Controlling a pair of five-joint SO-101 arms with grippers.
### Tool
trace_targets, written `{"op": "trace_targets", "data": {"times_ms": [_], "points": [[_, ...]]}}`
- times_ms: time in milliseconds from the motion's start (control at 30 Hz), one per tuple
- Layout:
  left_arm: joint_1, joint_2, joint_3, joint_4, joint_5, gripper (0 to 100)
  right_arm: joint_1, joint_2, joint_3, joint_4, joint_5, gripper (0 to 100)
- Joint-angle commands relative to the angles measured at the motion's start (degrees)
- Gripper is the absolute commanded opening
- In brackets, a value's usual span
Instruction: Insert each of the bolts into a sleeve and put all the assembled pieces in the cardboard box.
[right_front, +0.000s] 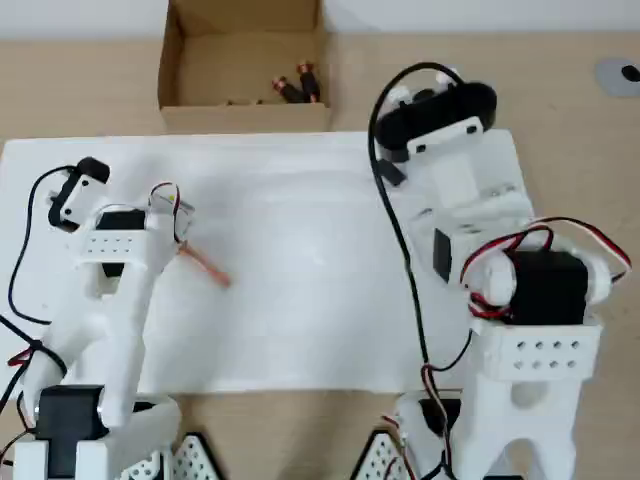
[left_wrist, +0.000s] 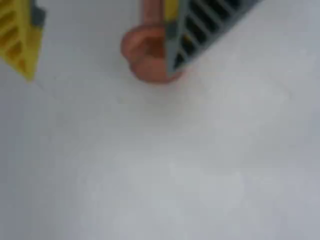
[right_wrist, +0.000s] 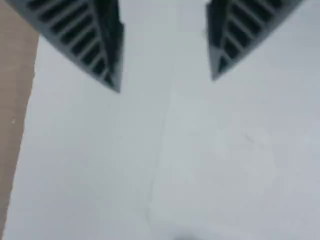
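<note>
**Wide open on both sides**

We see the left gripper (left_wrist: 100, 72) low over the white foam sheet (right_front: 300, 300), jaws spread wide. The orange plastic bolt (left_wrist: 145, 55) lies against one jaw, unclamped. The right gripper (right_wrist: 165, 82) hangs above the sheet, jaws apart, holding nothing. Black-sleeved assembled pieces (right_front: 297, 86) lie in the brown cardboard box (right_front: 175, 90).

No text, number, label or sign can be read on the cardboard box (right_front: 245, 118), the white sheet (right_front: 300, 320) or anything else.

Orange bolt (right_front: 205, 265) slants at left; assembled pieces (right_front: 296, 88) lie in cardboard box (right_front: 168, 70).
</note>
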Motion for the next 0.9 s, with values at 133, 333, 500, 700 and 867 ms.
{"op": "trace_targets", "data": {"times_ms": [133,333,500,700,867], "points": [[0.79,-0.48,0.44,-2.29,0.70,19,1.01,-1.10,0.48,-0.26,0.09,14.9],[0.79,-1.01,-1.93,2.73,0.09,19,1.01,-1.10,0.48,-0.26,0.26,14.9],[0.44,-1.01,-12.75,18.55,-13.45,19,1.01,-1.10,0.48,-0.26,0.18,14.9],[0.70,-0.57,-24.26,36.22,-36.04,19,1.01,-1.10,0.48,-0.18,0.00,14.9],[0.79,-0.48,-24.35,40.79,-45.10,19,1.01,-1.10,0.48,-0.09,0.00,14.9]]}}
